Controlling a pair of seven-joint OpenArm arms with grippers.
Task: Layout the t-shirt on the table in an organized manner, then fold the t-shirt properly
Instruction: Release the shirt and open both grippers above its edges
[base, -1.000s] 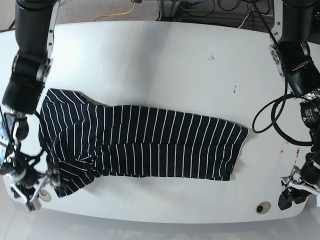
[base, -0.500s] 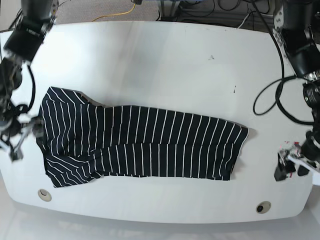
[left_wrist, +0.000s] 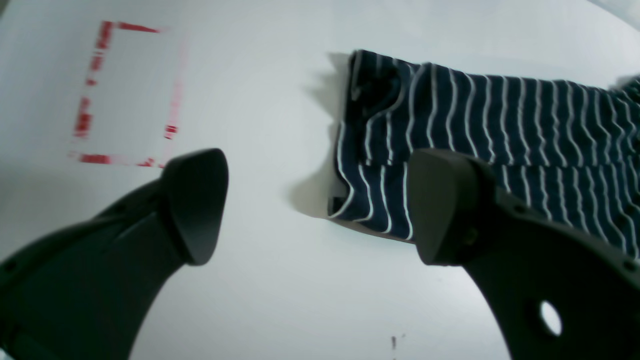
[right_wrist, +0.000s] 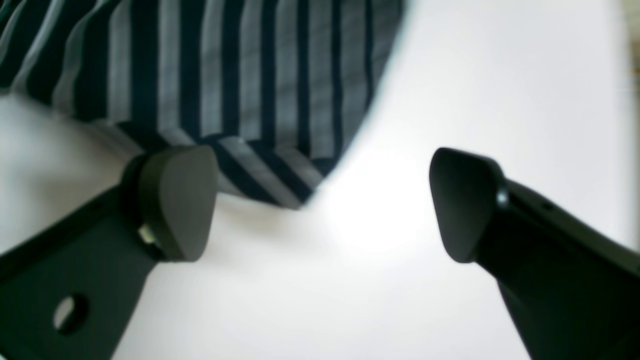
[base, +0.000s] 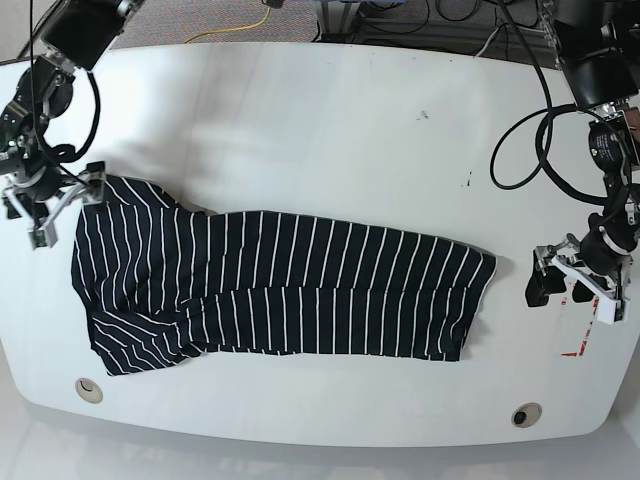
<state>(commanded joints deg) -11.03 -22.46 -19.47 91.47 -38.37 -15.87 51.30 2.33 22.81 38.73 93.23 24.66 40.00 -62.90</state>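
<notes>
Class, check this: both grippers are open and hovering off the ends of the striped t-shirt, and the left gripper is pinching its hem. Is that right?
Not quite. The left gripper is open with nothing between its jaws; the t-shirt lies beyond it on the table, as the left wrist view shows. The rest holds: the right gripper is open too, off the other end.

left tool (left_wrist: 310, 205) agape; right tool (right_wrist: 320, 202) agape, both empty.

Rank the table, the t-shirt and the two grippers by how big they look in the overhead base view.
1. table
2. t-shirt
3. left gripper and right gripper: both small and look about alike, so I won't rank them.
</notes>
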